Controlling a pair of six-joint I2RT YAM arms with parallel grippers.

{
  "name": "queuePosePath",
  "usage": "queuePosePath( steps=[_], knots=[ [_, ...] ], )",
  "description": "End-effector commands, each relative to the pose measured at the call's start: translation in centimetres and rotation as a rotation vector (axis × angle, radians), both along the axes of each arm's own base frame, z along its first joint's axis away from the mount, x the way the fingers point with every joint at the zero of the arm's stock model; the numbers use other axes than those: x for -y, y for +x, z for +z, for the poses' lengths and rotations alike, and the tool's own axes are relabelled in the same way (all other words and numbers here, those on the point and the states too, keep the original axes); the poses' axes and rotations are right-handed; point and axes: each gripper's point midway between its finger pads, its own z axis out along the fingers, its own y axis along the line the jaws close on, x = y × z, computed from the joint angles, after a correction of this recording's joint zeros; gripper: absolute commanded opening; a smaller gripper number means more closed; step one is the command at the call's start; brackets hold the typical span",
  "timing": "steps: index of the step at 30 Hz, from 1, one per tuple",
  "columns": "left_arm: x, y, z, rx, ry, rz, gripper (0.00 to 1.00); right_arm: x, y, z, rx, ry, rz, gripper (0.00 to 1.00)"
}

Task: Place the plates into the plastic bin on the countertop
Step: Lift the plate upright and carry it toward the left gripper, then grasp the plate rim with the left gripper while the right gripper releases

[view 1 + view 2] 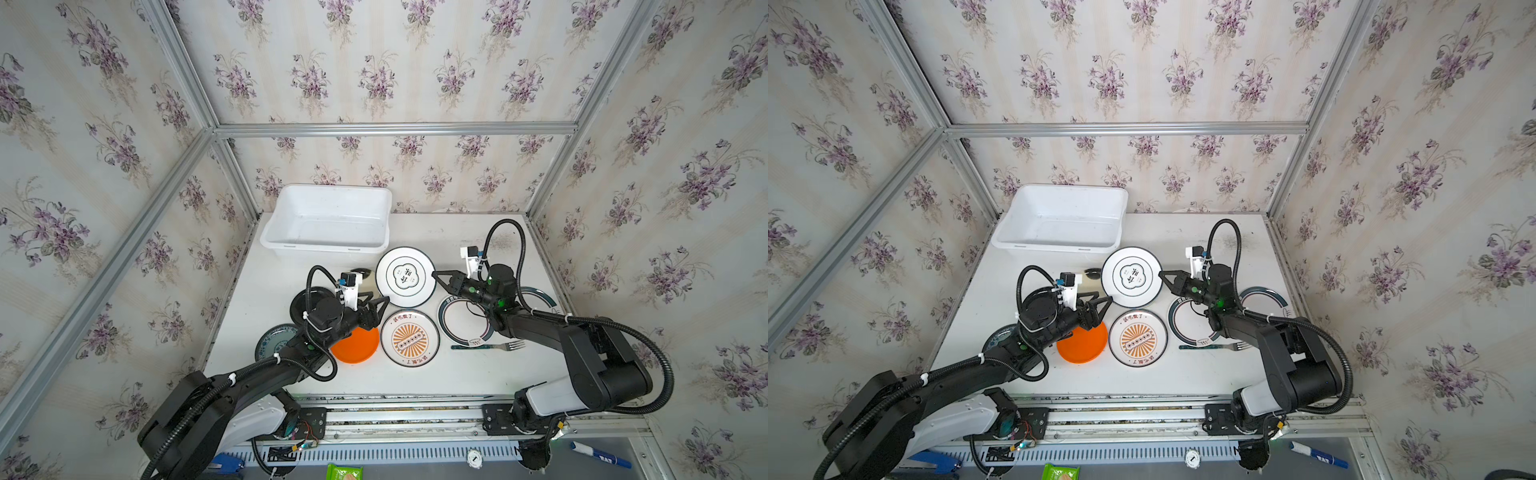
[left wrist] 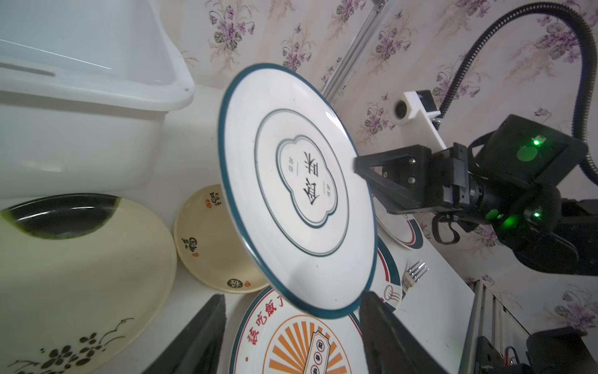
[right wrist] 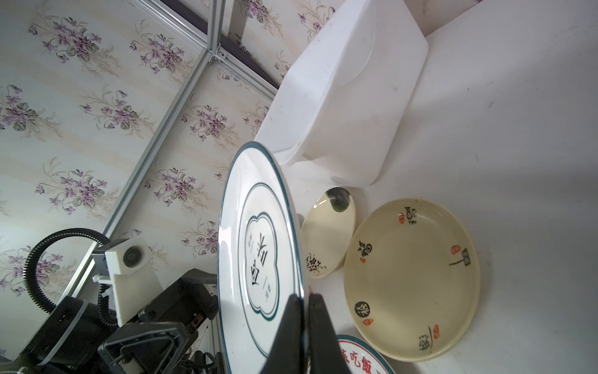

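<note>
A white plate with teal rings [image 1: 405,276] [image 1: 1131,276] hangs tilted above the countertop [image 1: 415,382]. My right gripper [image 1: 434,275] [image 3: 304,294] is shut on its rim. My left gripper [image 1: 380,302] [image 2: 293,294] is open at the plate's [image 2: 297,194] opposite edge, with that rim in the gap between its fingers. The plastic bin [image 1: 332,188] [image 1: 1067,187] stands at the back left with nothing in it. On the countertop lie an orange plate [image 1: 357,347], a sunburst plate [image 1: 410,338], a teal-ringed plate [image 1: 461,324], a black plate [image 1: 301,303] and two cream plates [image 3: 411,278] [image 3: 326,233].
A dark-handled fork [image 1: 490,345] lies in front of the teal-ringed plate. Another teal-ringed plate [image 1: 540,297] shows behind my right arm. A blue-green plate [image 1: 272,340] sits partly under my left arm. Flowered walls with aluminium framing [image 1: 395,129] close in three sides.
</note>
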Motion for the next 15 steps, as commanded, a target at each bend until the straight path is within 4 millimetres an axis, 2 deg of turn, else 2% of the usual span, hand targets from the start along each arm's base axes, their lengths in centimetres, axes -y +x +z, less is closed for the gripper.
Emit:
queuePosePath(
  steps=[1, 5, 8, 11, 15],
  knots=[
    [-1.0, 0.9, 0.1, -0.010, -0.039, 0.061, 0.70, -0.6, 0.0, 2.5, 0.101, 0.067, 0.035, 0.00],
    [-1.0, 1.7, 0.7, 0.001, -0.085, 0.085, 0.69, -0.9, 0.0, 2.4, 0.101, 0.090, 0.056, 0.00],
    [-0.1, 2.3, 1.1, 0.001, -0.118, 0.064, 0.66, -0.9, -0.1, 2.3, 0.096, 0.091, 0.062, 0.00],
    [1.3, 3.0, 0.8, -0.021, -0.130, 0.022, 0.56, -1.0, -0.2, 2.1, 0.090, 0.080, 0.067, 0.00],
    [2.8, 3.6, 0.5, -0.051, -0.148, -0.027, 0.33, -0.9, -0.3, 1.8, 0.091, 0.072, 0.064, 0.00]
  ],
)
